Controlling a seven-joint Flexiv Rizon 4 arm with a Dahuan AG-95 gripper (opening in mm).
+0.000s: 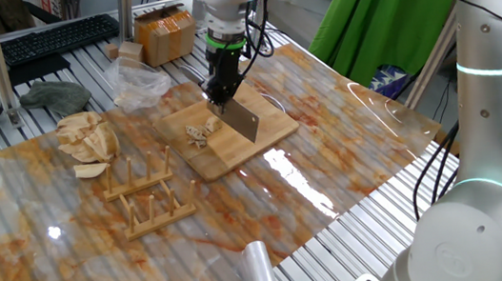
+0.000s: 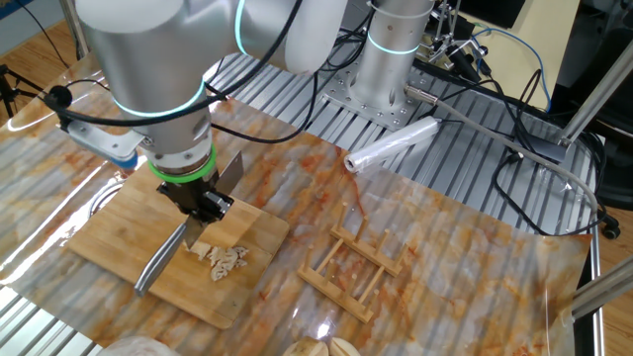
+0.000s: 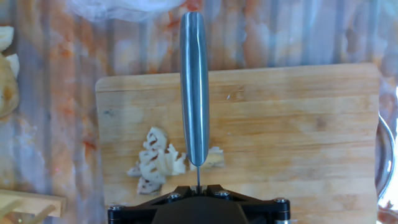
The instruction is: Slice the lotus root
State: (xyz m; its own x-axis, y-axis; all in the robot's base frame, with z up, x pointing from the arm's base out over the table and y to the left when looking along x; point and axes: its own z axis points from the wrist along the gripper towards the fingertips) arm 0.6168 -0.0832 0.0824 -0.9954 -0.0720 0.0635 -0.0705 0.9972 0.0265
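Observation:
A wooden cutting board (image 1: 232, 141) lies on the table; it shows also in the other fixed view (image 2: 109, 247) and the hand view (image 3: 298, 124). Thin pale lotus root slices (image 1: 197, 134) lie on it, seen too in the other fixed view (image 2: 223, 259) and the hand view (image 3: 155, 165). My gripper (image 1: 223, 91) is shut on a cleaver (image 1: 245, 119), its blade edge just above the board right beside the slices. In the hand view the cleaver's steel handle (image 3: 194, 81) points away, and a small uncut piece (image 3: 215, 157) sits just right of the blade.
A heap of pale wedges (image 1: 86, 137) lies at the left. A wooden rack (image 1: 148, 199) stands in front of the board. A plastic bag (image 1: 136, 81) and a cardboard box (image 1: 164, 34) sit behind. A clear roll (image 2: 391, 146) lies near the arm base.

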